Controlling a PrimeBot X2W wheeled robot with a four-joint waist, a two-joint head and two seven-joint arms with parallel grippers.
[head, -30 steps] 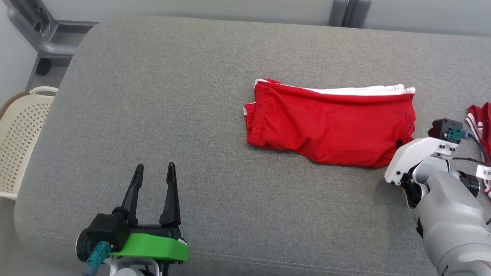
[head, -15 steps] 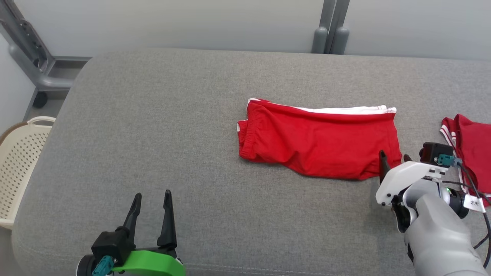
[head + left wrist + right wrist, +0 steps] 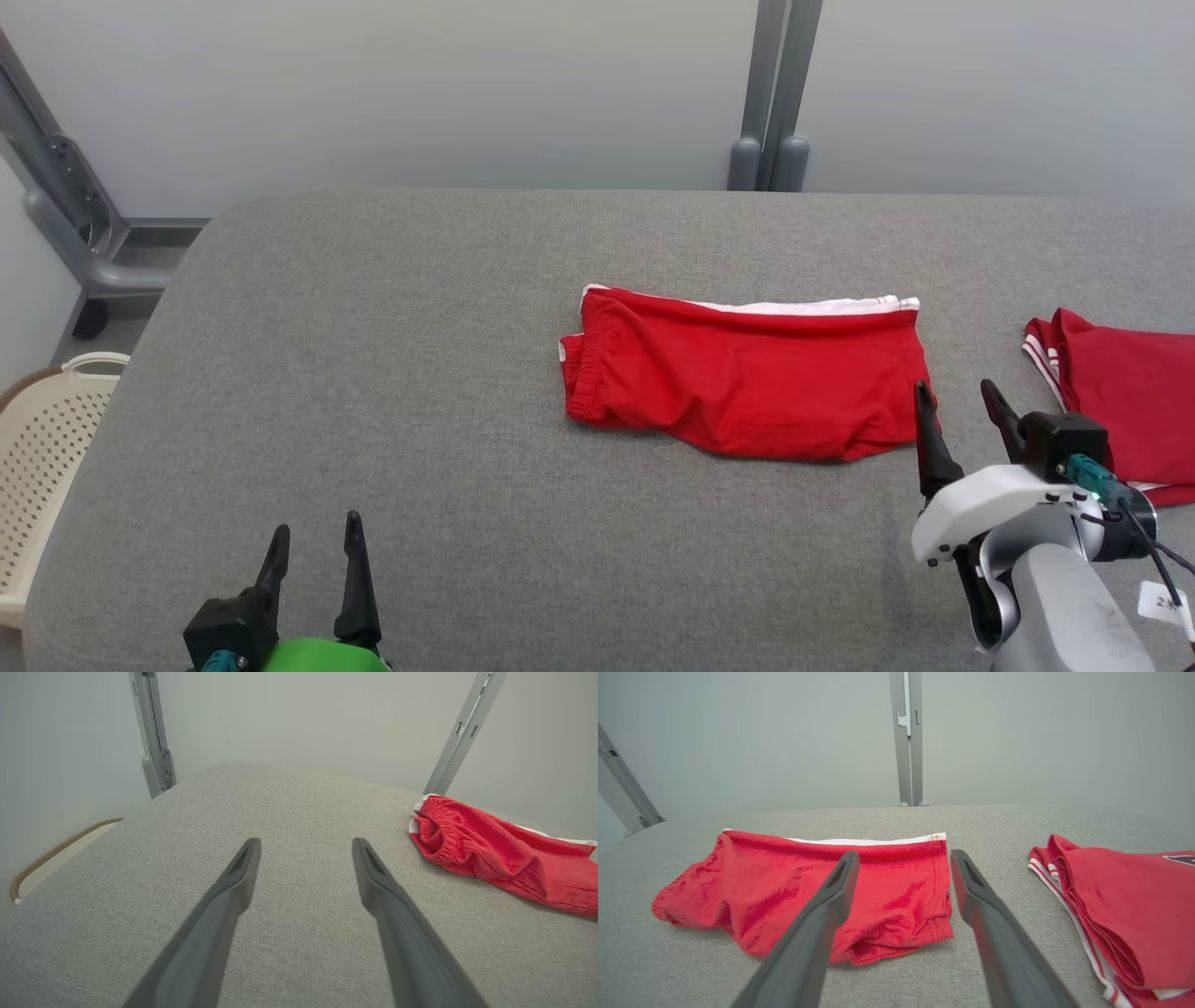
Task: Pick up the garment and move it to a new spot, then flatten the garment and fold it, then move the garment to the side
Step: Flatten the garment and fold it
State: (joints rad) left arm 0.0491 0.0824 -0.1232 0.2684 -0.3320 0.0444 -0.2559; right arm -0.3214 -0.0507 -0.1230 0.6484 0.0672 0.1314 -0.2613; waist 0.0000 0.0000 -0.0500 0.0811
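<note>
Folded red garment point(image 3: 747, 383) lies centre frame on the grey surface point(image 3: 373, 327). Right gripper point(image 3: 955, 387), jaws apart and empty, sits just beside its lower right corner. Left gripper point(image 3: 317, 523), likewise spread and empty, is at lower left, well apart. Judged: fold complete, move aside pending. It calls for pinching every layer at that corner.

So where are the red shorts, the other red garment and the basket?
red shorts point(image 3: 747, 383), head view, middle of fabric
other red garment point(image 3: 1139, 378), head view, top layer
basket point(image 3: 42, 448), head view, perforated wall
</note>
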